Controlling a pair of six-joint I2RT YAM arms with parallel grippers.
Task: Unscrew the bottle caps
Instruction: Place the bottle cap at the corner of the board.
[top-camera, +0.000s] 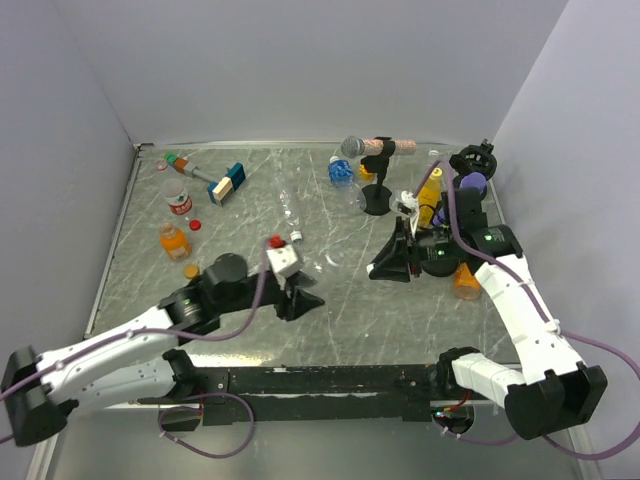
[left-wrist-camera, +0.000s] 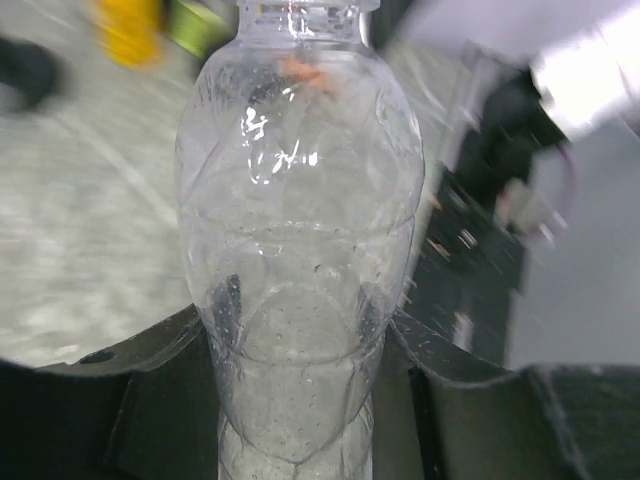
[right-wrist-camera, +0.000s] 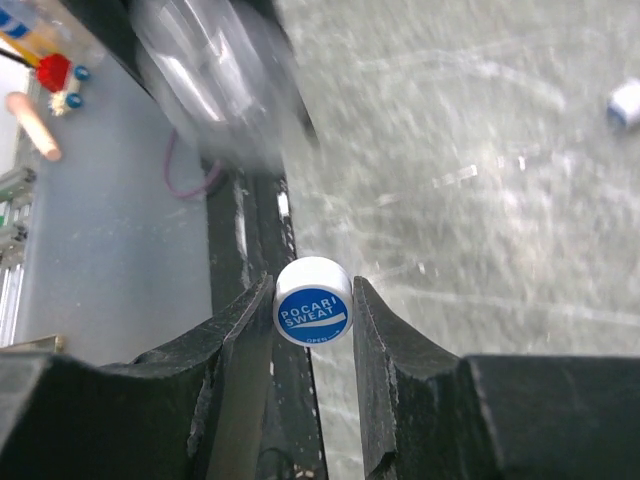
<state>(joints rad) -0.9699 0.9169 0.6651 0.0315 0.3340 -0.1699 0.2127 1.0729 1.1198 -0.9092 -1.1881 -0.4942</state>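
Note:
My left gripper (left-wrist-camera: 300, 400) is shut on the lower body of a clear bottle (left-wrist-camera: 300, 200). The bottle's neck (left-wrist-camera: 300, 10) points away and carries no cap. In the top view the left gripper (top-camera: 300, 300) sits at mid-table, and the clear bottle hardly shows there. My right gripper (right-wrist-camera: 312, 288) is shut on a white bottle cap with a blue printed top (right-wrist-camera: 312, 312), pinched by its sides and held above the table. In the top view the right gripper (top-camera: 390, 262) is to the right of the left one, apart from it.
A loose red cap (top-camera: 275, 241) (top-camera: 196, 224) and an orange cap (top-camera: 190, 270) lie left of centre. Orange bottles (top-camera: 174, 240) (top-camera: 466, 280), a red-labelled bottle (top-camera: 178, 198), a blue-labelled bottle (top-camera: 341, 172) and a yellow bottle (top-camera: 430, 195) stand around. A microphone on a stand (top-camera: 370, 148) is at the back.

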